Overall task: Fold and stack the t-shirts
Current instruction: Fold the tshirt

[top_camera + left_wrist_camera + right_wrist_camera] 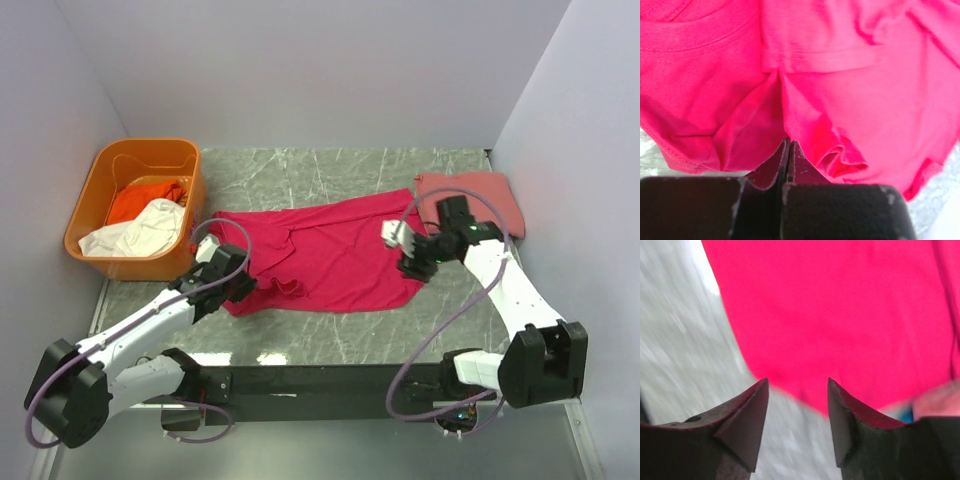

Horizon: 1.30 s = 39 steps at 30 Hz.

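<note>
Across table [330, 170], crimson t-shirt [330, 255] lies left-right.

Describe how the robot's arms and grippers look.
The left arm and right arm have white links, chunky black joints and bases. A thin lilac cable loops along each. The left gripper and right gripper have black fingers tapering to points.
</note>
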### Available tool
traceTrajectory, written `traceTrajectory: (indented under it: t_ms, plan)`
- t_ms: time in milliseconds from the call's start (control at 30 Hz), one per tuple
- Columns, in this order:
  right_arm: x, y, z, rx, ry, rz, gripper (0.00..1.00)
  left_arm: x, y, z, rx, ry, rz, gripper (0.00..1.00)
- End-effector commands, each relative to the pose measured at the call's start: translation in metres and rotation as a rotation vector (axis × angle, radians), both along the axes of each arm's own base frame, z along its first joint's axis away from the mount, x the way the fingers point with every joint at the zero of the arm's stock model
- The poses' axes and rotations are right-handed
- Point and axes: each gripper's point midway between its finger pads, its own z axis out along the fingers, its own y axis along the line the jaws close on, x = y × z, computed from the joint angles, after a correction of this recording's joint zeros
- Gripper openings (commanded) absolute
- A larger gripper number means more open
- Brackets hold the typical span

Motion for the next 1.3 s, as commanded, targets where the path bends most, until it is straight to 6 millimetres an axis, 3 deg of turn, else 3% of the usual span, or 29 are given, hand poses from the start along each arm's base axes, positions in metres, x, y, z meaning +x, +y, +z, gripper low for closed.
traceTrajectory:
  t_ms: [0,33,100,267,400,533,1267]
  plan:
    - [-0.024,-0.054,-0.033,-0.197,-0.069,0.259,0.58,0.001,-0.002,0.020,0.000,-0.044,-0.053,0.00]
    - [-0.022,-0.071,-0.044,-0.265,-0.080,0.327,0.59,0.000,-0.003,0.021,-0.006,-0.045,-0.062,0.00]
    - [-0.018,-0.079,-0.054,-0.311,-0.082,0.391,0.59,0.000,-0.004,0.023,-0.012,-0.051,-0.069,0.00]
    - [0.011,-0.075,-0.074,-0.310,-0.123,0.520,0.60,-0.001,-0.008,0.024,-0.026,-0.049,-0.085,0.00]
    - [0.038,-0.065,-0.072,-0.274,-0.122,0.514,0.57,-0.001,-0.008,0.026,-0.032,-0.052,-0.082,0.00]
    - [0.050,-0.066,-0.075,-0.289,-0.127,0.517,0.56,-0.001,-0.008,0.028,-0.037,-0.058,-0.080,0.00]
    - [0.055,-0.062,-0.108,-0.337,0.009,0.534,0.45,-0.005,-0.005,0.024,-0.036,-0.048,-0.075,0.00]
